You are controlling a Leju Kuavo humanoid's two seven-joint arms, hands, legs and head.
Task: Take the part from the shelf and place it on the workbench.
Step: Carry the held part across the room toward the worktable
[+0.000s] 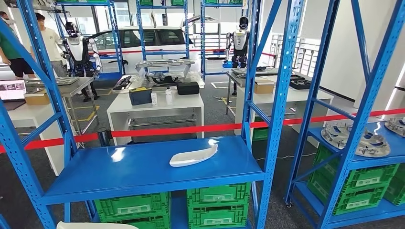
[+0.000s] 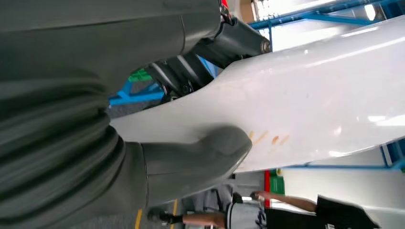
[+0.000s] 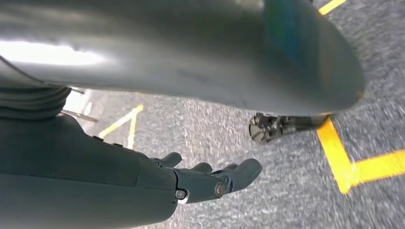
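Against our left hand: we grip a long white moulded part (image 2: 305,95), the grey thumb (image 2: 200,152) pressed on one face and the dark fingers (image 2: 191,71) wrapped over the other edge, so the left hand (image 2: 157,114) is clamped on it.
Head view: the near end of that white part (image 1: 95,225) shows at the lower edge, below the blue shelf (image 1: 143,176).
Second part: another white part (image 1: 193,156) lies flat on the shelf, well apart from our fingers.
Right hand: the right hand (image 3: 210,179) hangs over grey carpet with yellow floor tape (image 3: 344,162) beyond the fingertips; its fingers are loosely apart and hold nothing.
Stage: we judge the pick done and the carry to the bench (image 1: 153,107) ahead.
Bystander: a person (image 2: 267,212) stands beyond the held part.
Risk: the part is long and held near one end, so we expect it to lever in the grip; a quick turn could twist it loose.
Risk: the blue uprights (image 1: 279,95) stand close, and the far end could strike one as we turn.
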